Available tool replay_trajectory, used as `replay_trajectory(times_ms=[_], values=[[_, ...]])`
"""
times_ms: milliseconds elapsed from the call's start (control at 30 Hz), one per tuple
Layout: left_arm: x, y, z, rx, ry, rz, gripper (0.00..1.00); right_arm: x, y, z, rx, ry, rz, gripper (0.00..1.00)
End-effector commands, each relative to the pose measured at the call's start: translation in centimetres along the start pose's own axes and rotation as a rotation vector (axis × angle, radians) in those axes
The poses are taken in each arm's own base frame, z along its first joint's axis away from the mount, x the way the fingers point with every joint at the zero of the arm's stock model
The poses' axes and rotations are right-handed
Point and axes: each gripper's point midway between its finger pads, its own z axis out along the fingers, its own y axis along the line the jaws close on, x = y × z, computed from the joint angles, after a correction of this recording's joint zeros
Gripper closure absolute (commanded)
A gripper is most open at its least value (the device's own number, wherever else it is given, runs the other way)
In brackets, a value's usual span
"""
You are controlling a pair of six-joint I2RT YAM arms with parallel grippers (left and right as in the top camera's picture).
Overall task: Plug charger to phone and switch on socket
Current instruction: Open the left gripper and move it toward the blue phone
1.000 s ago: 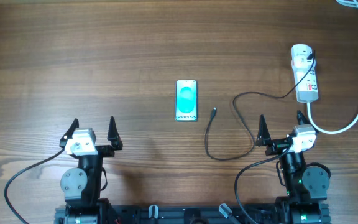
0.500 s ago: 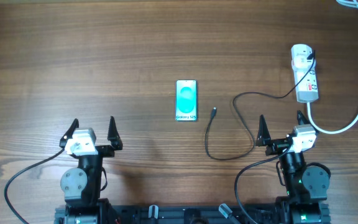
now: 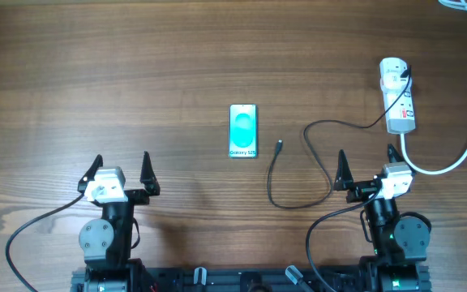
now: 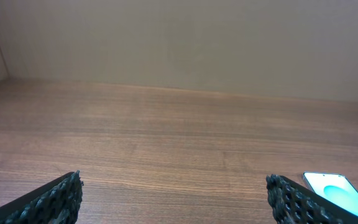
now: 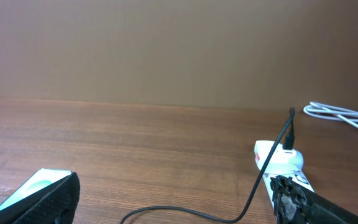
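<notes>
The phone (image 3: 243, 130) lies flat mid-table, teal screen up; its corner shows in the left wrist view (image 4: 334, 185) and the right wrist view (image 5: 33, 185). The charger, a thin black cable (image 3: 314, 174), loops from the socket to its free connector tip (image 3: 279, 147), right of the phone; it also shows in the right wrist view (image 5: 266, 171). The socket (image 3: 397, 96), a white power strip with red marks, lies at the far right, and in the right wrist view (image 5: 279, 157). My left gripper (image 3: 122, 168) (image 4: 174, 202) and right gripper (image 3: 365, 165) (image 5: 179, 202) are open, empty, near the front edge.
A thick white cord (image 3: 452, 162) runs from the socket around the right side to the top right corner, seen also in the right wrist view (image 5: 344, 114). Black base cables (image 3: 31, 231) trail at the front. A plain wall stands behind the table.
</notes>
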Motion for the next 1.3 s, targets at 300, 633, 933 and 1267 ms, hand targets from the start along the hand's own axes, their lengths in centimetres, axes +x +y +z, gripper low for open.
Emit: replay_trajectory(times_ms=[300,633,933,1267], values=[[0.0,-2.1,-0.1,0.124,0.000,-0.012,0.00,-0.1,-0.2,0.0,0.013,-0.007,-0.013,0.00],[-6.5,-10.3,-4.4,0.681,-0.142,-0.332,0.00,-0.1,-0.2,0.0,0.013,-0.007,-0.013,0.00],[-14.1,-8.8,-6.2,0.620,-0.356,-0.399,0.00,-0.1,-0.2,0.0,0.013,-0.007,-0.013,0.00],[-12.7,-8.8,0.9,0.385,0.463,-0.443,0.00,-0.1,-0.2,0.0,0.013,-0.007,-0.013,0.00]])
